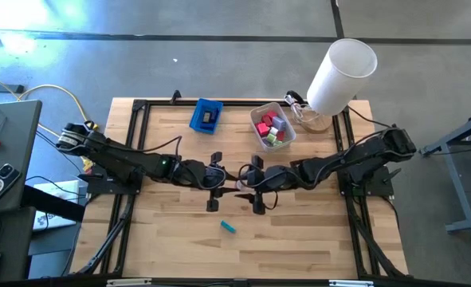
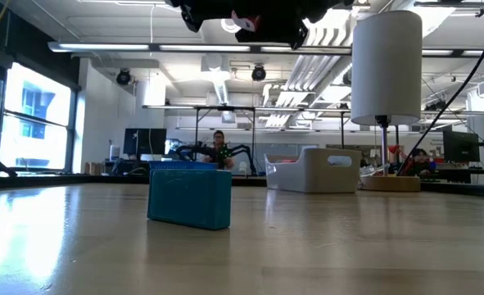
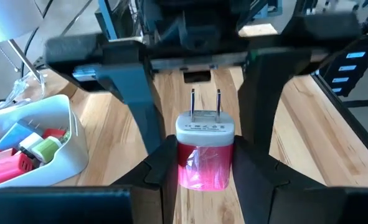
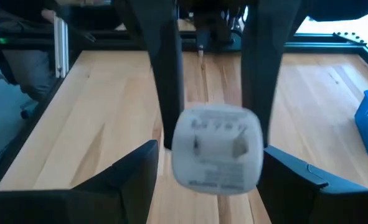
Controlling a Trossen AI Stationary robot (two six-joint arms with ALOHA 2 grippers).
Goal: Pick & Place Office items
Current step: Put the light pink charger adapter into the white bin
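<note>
While most office items already lie in the white bin point(image 1: 272, 130), one teal piece point(image 1: 229, 227) remains on the bench point(image 1: 299, 239). Left hand point(image 3: 203, 165) grips a pink plug adapter point(image 3: 203, 155) mid-bench, raised; right hand point(image 4: 212, 155) opposite, fingers wide around it, apparently a handover.

Seen from above, the light wooden surface point(image 1: 299, 239) fills the frame's middle. The blue rectangular tray point(image 1: 206, 115) sits toward the upper centre-left, and the translucent white rectangular bin point(image 1: 272, 126) lies right of it, with small blocks inside. A tall white cylinder point(image 1: 342, 76) stands at the upper right. The left claw point(image 1: 214, 182) and right claw point(image 1: 257, 184) meet at centre, a pink-and-white plug adapter point(image 3: 203, 155) between them. A small teal piece point(image 1: 229, 227) lies below them.
</note>
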